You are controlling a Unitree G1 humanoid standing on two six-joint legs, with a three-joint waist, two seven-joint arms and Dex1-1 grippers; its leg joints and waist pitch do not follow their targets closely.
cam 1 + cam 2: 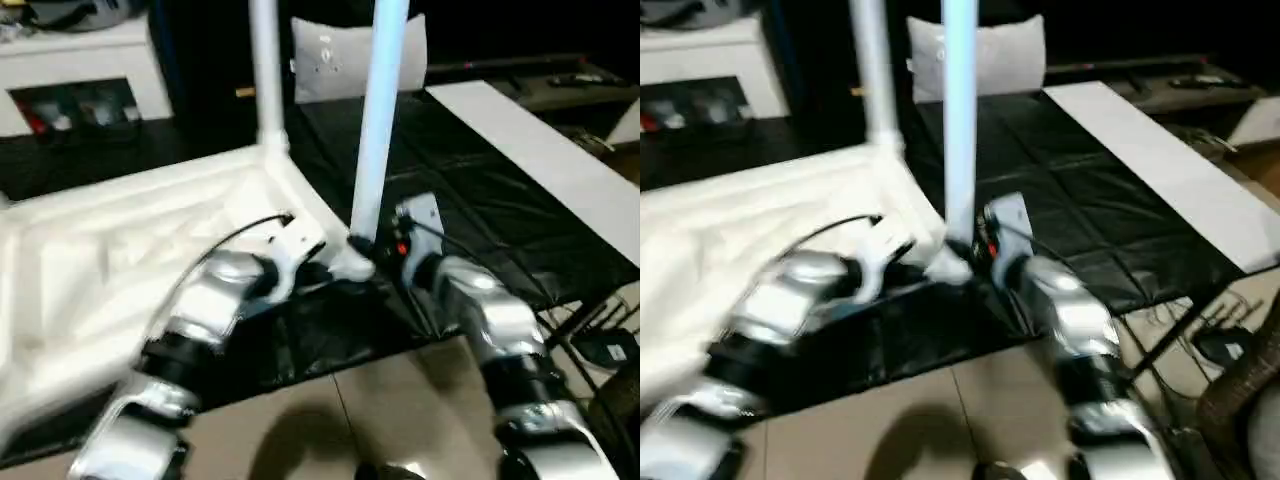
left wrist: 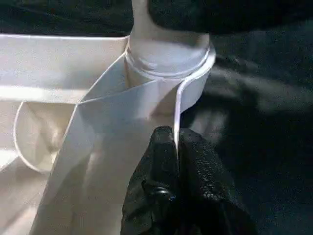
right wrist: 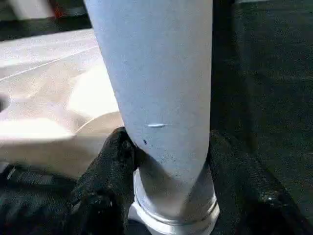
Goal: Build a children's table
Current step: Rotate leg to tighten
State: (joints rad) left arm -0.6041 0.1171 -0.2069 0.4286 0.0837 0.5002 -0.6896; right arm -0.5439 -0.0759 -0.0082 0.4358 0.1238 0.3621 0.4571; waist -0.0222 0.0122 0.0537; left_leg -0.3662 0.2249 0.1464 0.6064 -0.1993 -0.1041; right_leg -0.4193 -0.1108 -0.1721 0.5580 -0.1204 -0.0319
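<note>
The children's table lies upside down: its white tabletop (image 1: 110, 250) rests ribbed side up on a black mat. One white leg (image 1: 265, 70) stands upright in the far corner socket. A second leg (image 1: 380, 120) stands in the near corner socket (image 2: 168, 63). My right gripper (image 3: 171, 161) is shut on this second leg (image 3: 156, 83) just above its flared end, one black finger (image 3: 110, 166) on each side. My left gripper (image 2: 175, 142) is shut on the thin edge of the tabletop's rim (image 2: 146, 103) right beside that socket.
The black mat (image 1: 470, 210) covers a raised table under the work, with beige tiles (image 1: 400, 410) in front. A long white panel (image 1: 540, 150) lies at the right, a white cushion (image 1: 345, 55) behind, a white cabinet (image 1: 80, 70) at the back left, cables (image 1: 610, 345) at the right.
</note>
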